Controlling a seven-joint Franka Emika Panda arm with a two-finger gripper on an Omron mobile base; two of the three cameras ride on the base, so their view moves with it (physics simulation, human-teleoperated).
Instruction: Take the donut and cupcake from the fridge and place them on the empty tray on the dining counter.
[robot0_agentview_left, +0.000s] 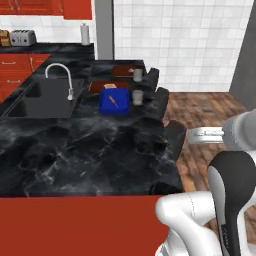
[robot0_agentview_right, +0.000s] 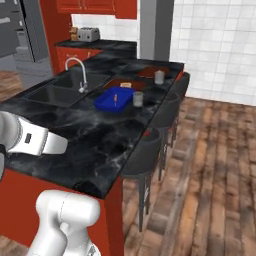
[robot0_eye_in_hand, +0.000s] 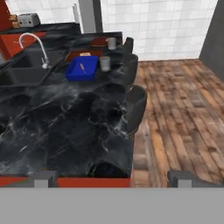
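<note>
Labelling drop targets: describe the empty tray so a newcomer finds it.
On the long black marble dining counter, look past the sink to the far end near the white tiled wall. The flat dark red-brown rectangular tray lies farthest, beside a grey cup; unlike the nearer trays, it carries nothing.

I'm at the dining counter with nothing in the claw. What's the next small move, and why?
Probably turn the base left toward the fridge, the grey unit at the far left of the right base view. The claw is open and empty, and neither pastry is on the dining counter. The far plain tray waits bare behind the blue tray, so fetching comes first.
</note>
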